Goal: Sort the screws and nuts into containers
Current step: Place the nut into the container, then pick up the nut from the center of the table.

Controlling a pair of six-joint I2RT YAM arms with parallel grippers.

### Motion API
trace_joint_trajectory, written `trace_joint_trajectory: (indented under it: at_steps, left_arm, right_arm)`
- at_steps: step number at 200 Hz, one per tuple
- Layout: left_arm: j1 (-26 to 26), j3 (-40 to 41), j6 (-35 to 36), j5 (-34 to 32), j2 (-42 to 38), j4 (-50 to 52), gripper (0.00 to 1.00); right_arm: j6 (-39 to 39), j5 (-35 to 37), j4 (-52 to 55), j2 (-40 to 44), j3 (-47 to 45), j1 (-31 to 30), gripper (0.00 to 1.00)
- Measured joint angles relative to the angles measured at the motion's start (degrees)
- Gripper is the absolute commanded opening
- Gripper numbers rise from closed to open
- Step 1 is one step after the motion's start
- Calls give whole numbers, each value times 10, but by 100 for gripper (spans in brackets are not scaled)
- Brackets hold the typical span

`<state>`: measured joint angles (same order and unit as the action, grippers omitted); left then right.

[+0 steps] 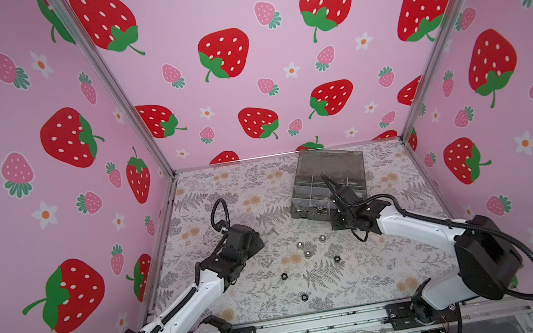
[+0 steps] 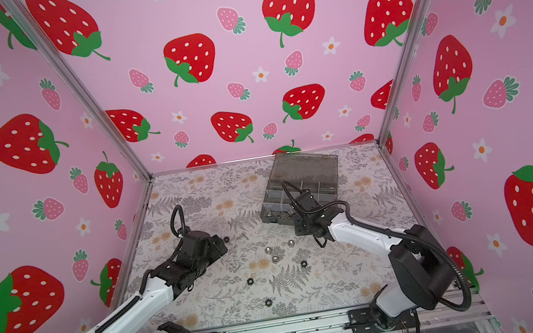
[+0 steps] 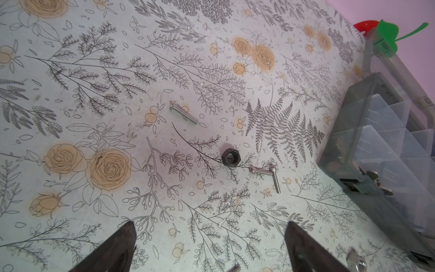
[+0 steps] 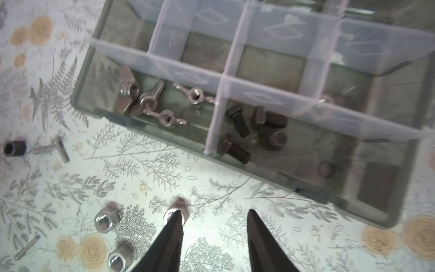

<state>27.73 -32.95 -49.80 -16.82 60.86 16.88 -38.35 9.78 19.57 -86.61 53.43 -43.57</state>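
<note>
nearest, black hex nuts [image 1: 284, 275] dot the counter [image 1: 364, 278]. right hand [image 4: 215, 212], half spread and empty, hovers with a silver nut [image 4: 175, 210] just outside one finger [image 4: 173, 235], nearer it than the left hand [image 3: 210, 223], spread wide. beyond, the organiser box [image 1: 333, 164] stands open.

floral table [image 1: 364, 278] holds grey organiser box [image 3: 339, 141], silver cap nuts [image 1: 307, 255], black hex nuts [image 1: 284, 275], silver screws [image 3: 183, 115].

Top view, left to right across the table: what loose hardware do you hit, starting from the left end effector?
In a top view: left end effector → first black nut → nearest black nut → cap nut by the box → last black nut. Screws, other cap nuts and organiser box overlap; omitted.
</note>
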Motion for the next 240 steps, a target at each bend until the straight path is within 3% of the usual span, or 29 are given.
trace_joint_trajectory:
  at_steps: [48,107,173,240]
  left_arm:
    - [-13,0,-11,15,4,0,100]
    - [-25,1,-13,24,4,0,100]
    - [-28,5,-15,25,3,0,100]
    - [-31,6,-15,30,3,0,99]
  right_arm:
    - [-5,-24,1,-112,40,-49,48]
    - [-4,-33,7,-162,74,-60,47]
    - [-5,-6,37,-170,83,-76,45]
    - [-6,2,46,-170,83,-84,33]
